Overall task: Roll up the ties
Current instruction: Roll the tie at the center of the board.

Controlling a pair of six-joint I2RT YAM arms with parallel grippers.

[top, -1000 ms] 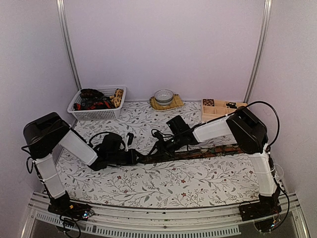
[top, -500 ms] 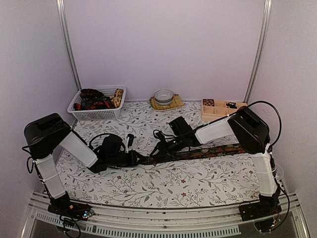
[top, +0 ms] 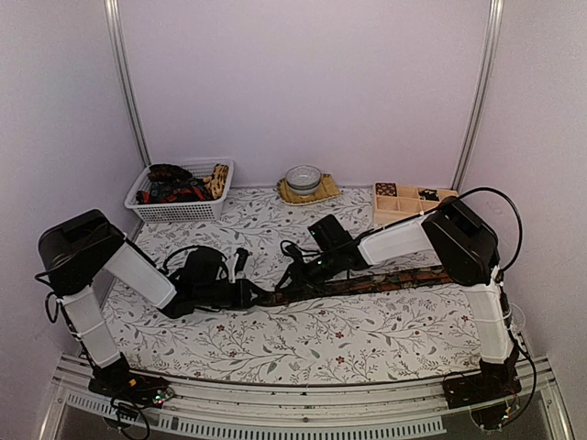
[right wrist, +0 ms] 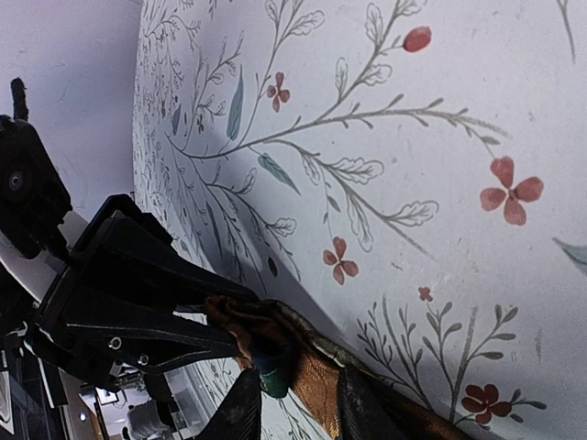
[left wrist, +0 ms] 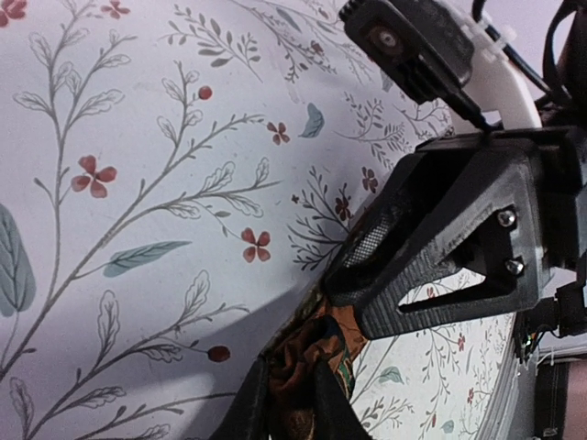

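Note:
One of the ties point(top: 385, 280), dark with a red-brown pattern, lies stretched across the flowered tablecloth from the middle toward the right. My left gripper point(top: 257, 295) is shut on its bunched left end, which shows between my fingers point(left wrist: 240, 403) in the left wrist view as crumpled brown-orange fabric point(left wrist: 298, 380). My right gripper point(top: 292, 278) is partly open over the same tie point(right wrist: 316, 376) just to the right, with its tip nearly touching the left one. Each wrist view shows the other gripper's black fingers close by. More ties point(top: 174, 188) are piled in the basket.
A white basket point(top: 197, 211) stands at the back left. A bowl on a woven mat point(top: 304, 179) sits at the back centre, and a wooden compartment box point(top: 404, 200) at the back right. Black cables loop around both wrists.
My left gripper has drawn slightly to the left with the tie's end. The right gripper has barely shifted, and both grippers' jaws are unchanged.

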